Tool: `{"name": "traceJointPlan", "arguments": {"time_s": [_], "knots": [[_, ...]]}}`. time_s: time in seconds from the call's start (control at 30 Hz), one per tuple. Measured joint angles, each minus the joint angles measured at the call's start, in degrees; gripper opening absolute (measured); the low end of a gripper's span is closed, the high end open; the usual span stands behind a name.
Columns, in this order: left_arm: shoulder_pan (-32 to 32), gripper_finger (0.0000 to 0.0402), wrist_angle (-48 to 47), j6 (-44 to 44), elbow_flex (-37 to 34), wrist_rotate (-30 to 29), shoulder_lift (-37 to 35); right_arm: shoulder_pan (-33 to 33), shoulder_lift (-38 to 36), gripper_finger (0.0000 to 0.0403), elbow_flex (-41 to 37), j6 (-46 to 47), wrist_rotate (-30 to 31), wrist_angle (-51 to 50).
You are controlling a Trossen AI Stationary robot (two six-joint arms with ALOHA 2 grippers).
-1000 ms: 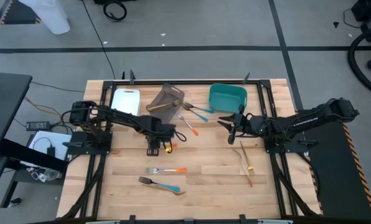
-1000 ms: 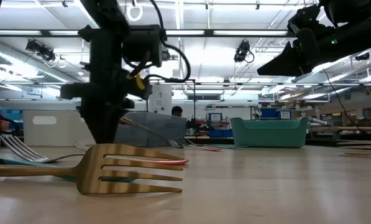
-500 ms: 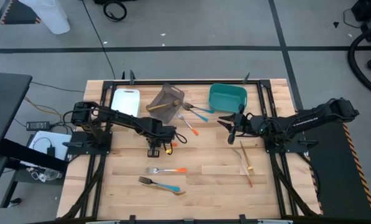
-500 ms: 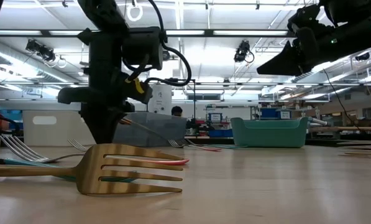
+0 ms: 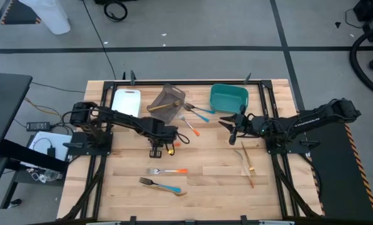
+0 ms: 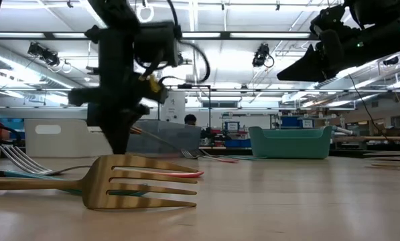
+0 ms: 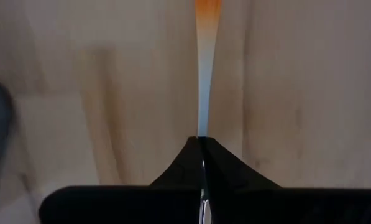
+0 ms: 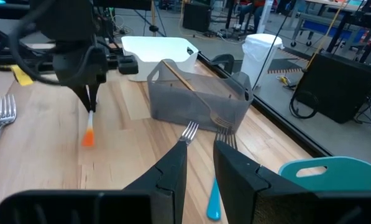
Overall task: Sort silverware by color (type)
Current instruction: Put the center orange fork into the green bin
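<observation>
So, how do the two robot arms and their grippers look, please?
Both arms are dark, jointed and slim. The left gripper has a yellow marking and looping black cables near it. The right gripper has two flat, black, wedge-shaped fingers.

Three bins stand along the far edge of the wooden table (image 5: pixel 211 175): a white bin (image 5: pixel 125 100) toward the left, a grey-brown bin (image 5: pixel 169 99) just beside it (set askew to the table's edges), and a teal bin (image 5: pixel 228 97) to the right of the middle. A black metal frame (image 5: pixel 192 82) runs round the table. Beyond lies grey floor with dark tape lines (image 5: pixel 174 47), and a black cable (image 5: pixel 116 11) coils there.
</observation>
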Motion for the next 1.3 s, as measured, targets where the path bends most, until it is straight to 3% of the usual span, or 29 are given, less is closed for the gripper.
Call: {"name": "traceJointPlan", "arguments": {"time_s": [0.43, 1.07, 1.2, 1.3], "knots": [[3.4, 0.0008, 0.8, -0.7, 6.3, 0.1, 0.0, 0.0, 0.0, 0.0091, 0.0, 0.3, 0.1, 0.0], [13.2, 0.0008, 1.5, 1.7, 25.3, 1.3, 5.0, 0.0, 0.0, 0.0091, 0.0, 3.7, -0.3, -1.3], [13.4, 0.0007, 2.6, 3.5, 28.0, 1.0, 6.6, 0.5, 0.5, 0.0091, 0.0, 0.1, -0.6, -1.4], [13.7, 0.0007, 4.0, 4.5, 28.9, 0.8, 7.2, 1.6, 2.2, 0.0091, 1.6, -2.4, 2.9, -4.7]]}}
